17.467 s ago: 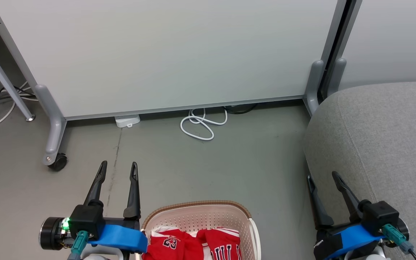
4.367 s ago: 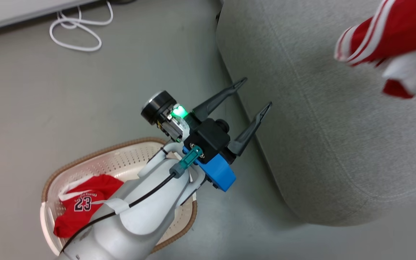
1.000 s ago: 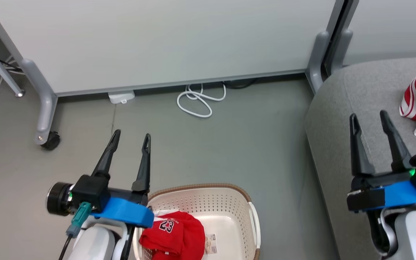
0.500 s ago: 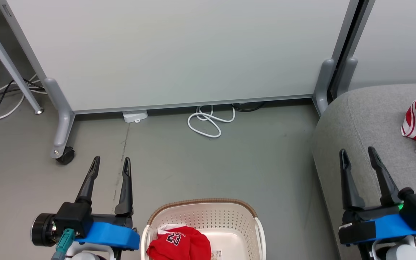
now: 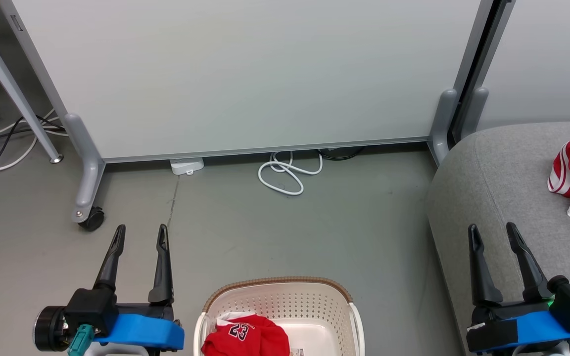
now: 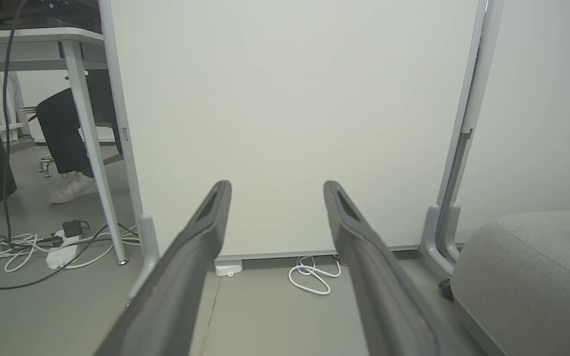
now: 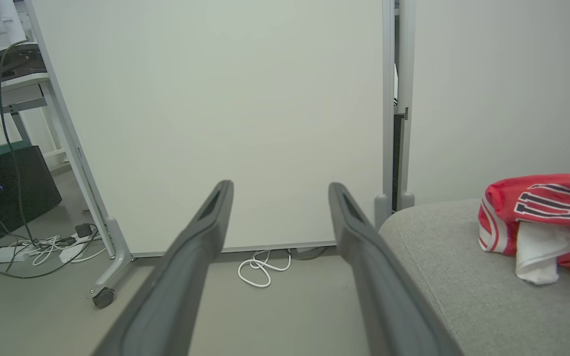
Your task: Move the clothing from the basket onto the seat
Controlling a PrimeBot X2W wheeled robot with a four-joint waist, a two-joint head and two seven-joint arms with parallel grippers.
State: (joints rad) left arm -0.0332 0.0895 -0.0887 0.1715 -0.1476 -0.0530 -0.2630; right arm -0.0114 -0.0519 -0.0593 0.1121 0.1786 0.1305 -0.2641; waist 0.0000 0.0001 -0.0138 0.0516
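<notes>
Red "23" jersey (image 5: 245, 338) bunched at basket (image 5: 277, 281) left wall: likely soft, light, floppy; pinch raised fold. Left gripper (image 5: 141, 228), right gripper (image 5: 492, 227): fingers spread, empty.

A: left gripper (image 5: 141, 228): bare floor (image 5: 364, 222) ahead up to the partition (image 5: 245, 74); its caster leg (image 5: 87, 190) sits just ahead-left.
B: basket (image 5: 275, 283) close on its right, top unobstructed. right gripper (image 5: 492, 227) over the seat (image 5: 493, 178) edge; red jersey (image 5: 569, 165) ahead-right, cable coil (image 5: 285, 179) ahead-left on floor.

A grey floor (image 5: 265, 237) is bounded by a white partition (image 5: 245, 74) on castors (image 5: 92, 219); a white cable (image 5: 287, 174) is coiled at its foot.
</notes>
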